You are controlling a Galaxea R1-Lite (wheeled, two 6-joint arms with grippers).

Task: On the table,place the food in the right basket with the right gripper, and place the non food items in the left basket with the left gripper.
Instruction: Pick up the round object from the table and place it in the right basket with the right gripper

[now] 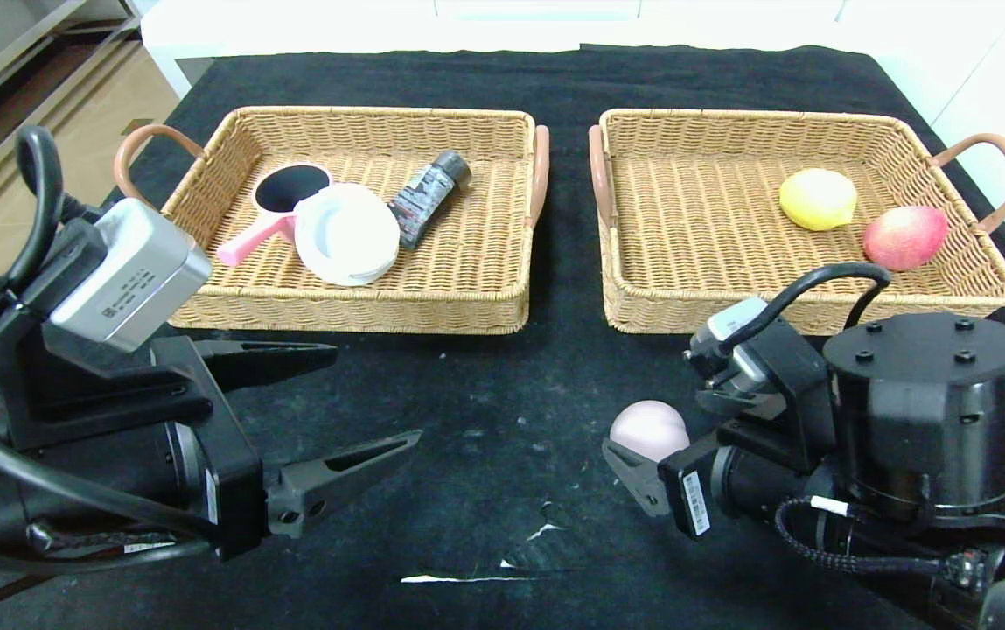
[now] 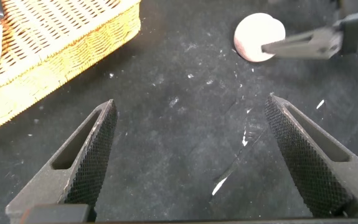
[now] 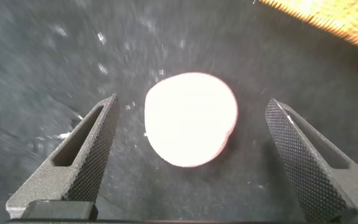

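One pale mauve ball [image 1: 649, 427] lies on the table [image 1: 485, 411] near its front edge, right of centre, the only piece of food outside a basket. The right gripper [image 3: 191, 146] is around it with jaws spread wide, the ball between them and neither finger touching. Two other fruits, a lemon [image 1: 817, 199] and a peach [image 1: 904, 236], sit in the right basket [image 1: 624, 297] toward the right edge. The left basket [image 1: 353, 306] holds three items: a pink pan [image 1: 279, 206], a white dish [image 1: 346, 234] and a black tube [image 1: 428, 199]. The left gripper [image 1: 362, 398], jaws open and empty, hovers near the front-left corner.
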